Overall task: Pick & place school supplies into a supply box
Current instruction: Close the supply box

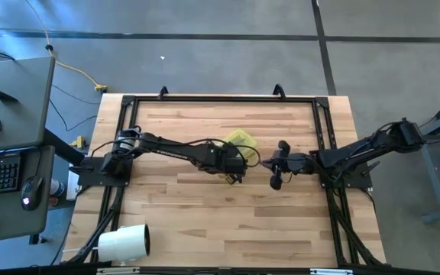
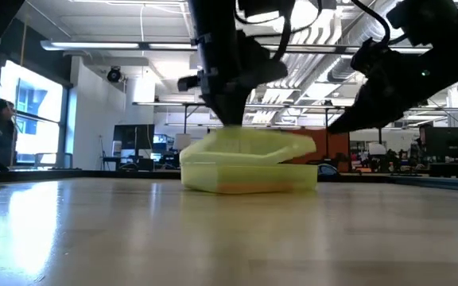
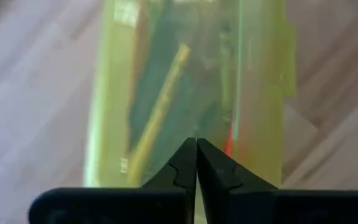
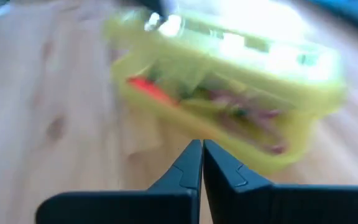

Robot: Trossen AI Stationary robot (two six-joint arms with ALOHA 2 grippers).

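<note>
- High view: we see the supply box (image 1: 241, 140) mid-table, left gripper (image 1: 234, 164) right over its near edge, right gripper (image 1: 276, 174) just beside it to the right. White roll (image 1: 124, 242) sits well apart at the table's (image 1: 205, 221) front-left corner. No loose supplies on the wood, so we judge packing is done and lid closing is the step in hand.
- Low view: lid (image 2: 249, 147) rests tilted on the base, not seated; the gap shows on the right. We'd press straight down on the raised side, slowly, so the box doesn't skid.
- Left wrist view: left fingers (image 3: 182, 168) pressed together, empty, above the box; pens and pencils (image 3: 157, 112) show through the plastic.
- Right wrist view: right fingers (image 4: 219, 168) together, nothing held, pointed at the open gap; an orange pen (image 4: 148, 89) lies near the rim. We'd check nothing sticks out before pushing.
</note>
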